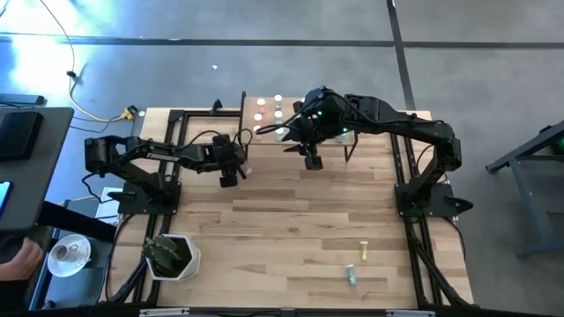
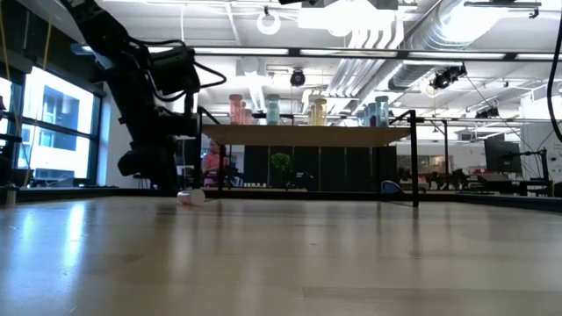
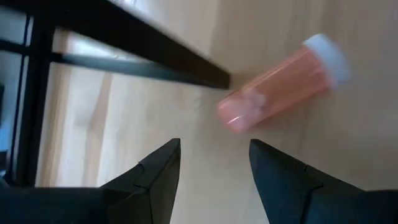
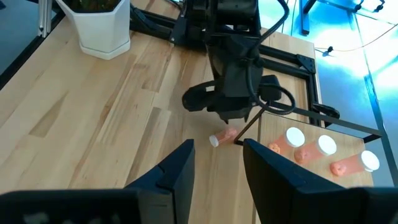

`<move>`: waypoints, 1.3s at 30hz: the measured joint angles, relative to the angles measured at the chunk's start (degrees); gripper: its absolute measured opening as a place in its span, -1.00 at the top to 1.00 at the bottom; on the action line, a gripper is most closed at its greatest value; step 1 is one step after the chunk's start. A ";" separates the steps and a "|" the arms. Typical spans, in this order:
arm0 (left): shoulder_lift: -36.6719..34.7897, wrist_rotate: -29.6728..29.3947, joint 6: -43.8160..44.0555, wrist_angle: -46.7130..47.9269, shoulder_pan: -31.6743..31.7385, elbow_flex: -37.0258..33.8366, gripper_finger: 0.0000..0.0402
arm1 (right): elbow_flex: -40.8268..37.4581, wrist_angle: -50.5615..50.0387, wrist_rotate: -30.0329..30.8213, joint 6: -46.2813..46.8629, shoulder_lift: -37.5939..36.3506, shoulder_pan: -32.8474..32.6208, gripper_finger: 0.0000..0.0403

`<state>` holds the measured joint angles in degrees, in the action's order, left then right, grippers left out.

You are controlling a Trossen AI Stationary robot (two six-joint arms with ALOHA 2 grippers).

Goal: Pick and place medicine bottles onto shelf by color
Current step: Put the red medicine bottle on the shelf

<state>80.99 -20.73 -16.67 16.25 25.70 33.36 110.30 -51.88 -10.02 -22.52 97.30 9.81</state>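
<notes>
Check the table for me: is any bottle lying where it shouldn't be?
Yes. A pink bottle lies on its side on the tabletop beside the shelf's leg, just ahead of the open left gripper, not upright on the shelf.

Fallen bottle [image 3: 280, 84] beside shelf leg [image 3: 134, 46]

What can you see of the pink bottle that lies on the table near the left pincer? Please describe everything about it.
The pink bottle is a small cylinder with a translucent pink body, plastic by its look, and a white cap. It lies on its side on the wooden table, beside a black leg of the shelf, not on the shelf board. The left pincer hovers close over it with open jaws and does not touch it. Nothing else touches it except the table.
</notes>
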 joint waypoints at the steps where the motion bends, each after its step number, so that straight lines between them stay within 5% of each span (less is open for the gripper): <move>1: 0.00 -0.09 -0.02 0.16 0.46 0.00 0.10 | 0.00 0.00 0.00 -0.01 0.00 0.02 0.36; 39: -0.11 5.12 7.26 -7.89 4.37 -2.67 0.63 | 0.00 0.02 -0.01 -0.01 0.00 0.01 0.36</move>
<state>80.88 -15.61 -9.41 8.36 30.07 30.69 110.30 -51.86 -10.03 -22.53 97.30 9.81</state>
